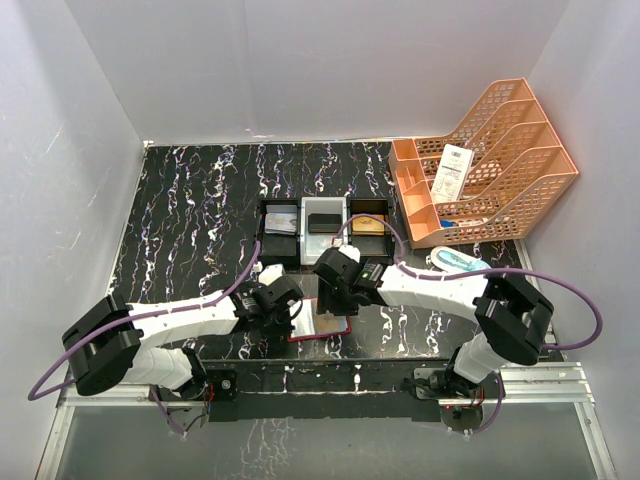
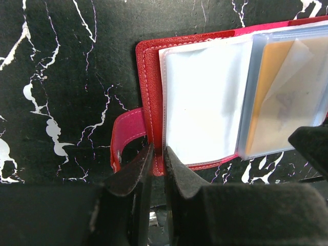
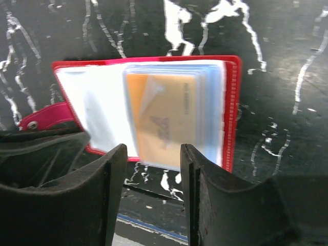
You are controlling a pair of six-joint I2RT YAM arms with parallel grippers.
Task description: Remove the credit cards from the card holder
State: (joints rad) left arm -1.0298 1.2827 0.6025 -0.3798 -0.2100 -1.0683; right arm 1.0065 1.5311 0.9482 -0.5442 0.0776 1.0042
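One opened card holder (image 2: 149, 72), at the table's (image 1: 190, 210) near edge, is being pinched by its red cover in the narrowed left gripper (image 2: 157, 149); its orange-gold credit card (image 3: 164, 113) is being framed by the half-spread right gripper (image 3: 154, 154).

Top view — high, behind the arm bases, angled down over the whole bench (image 1: 200, 210). Left wrist — very close, looking past the left end effector (image 2: 158, 151) at the tab side of the wallet (image 2: 149, 66). Right wrist — close, past the right end effector (image 3: 154, 154), same open wallet. All three views share it.
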